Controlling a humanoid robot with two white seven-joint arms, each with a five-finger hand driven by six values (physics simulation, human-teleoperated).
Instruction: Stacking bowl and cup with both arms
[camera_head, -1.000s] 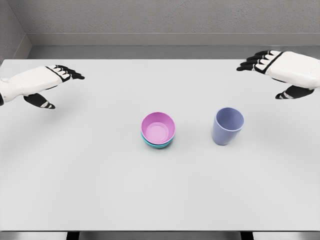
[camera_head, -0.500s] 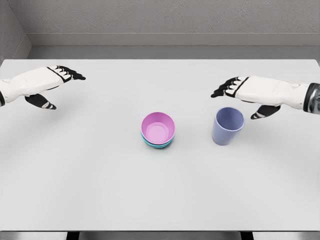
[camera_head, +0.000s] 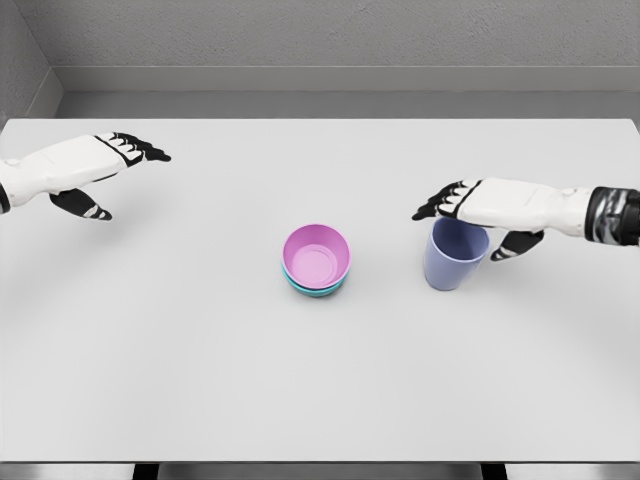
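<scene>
Your right hand (camera_head: 480, 205) has dropped over the cup (camera_head: 453, 255), fingers spread, holding nothing; pink bowl (camera_head: 316, 257) nests in teal bowl (camera_head: 318, 289); left hand (camera_head: 85, 165) open

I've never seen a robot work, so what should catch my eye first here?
The right hand, fingers open, hovers over the lavender cup standing right of the table's middle. Left of the cup, a pink bowl sits nested in a teal bowl. The left hand hangs open far left.
</scene>
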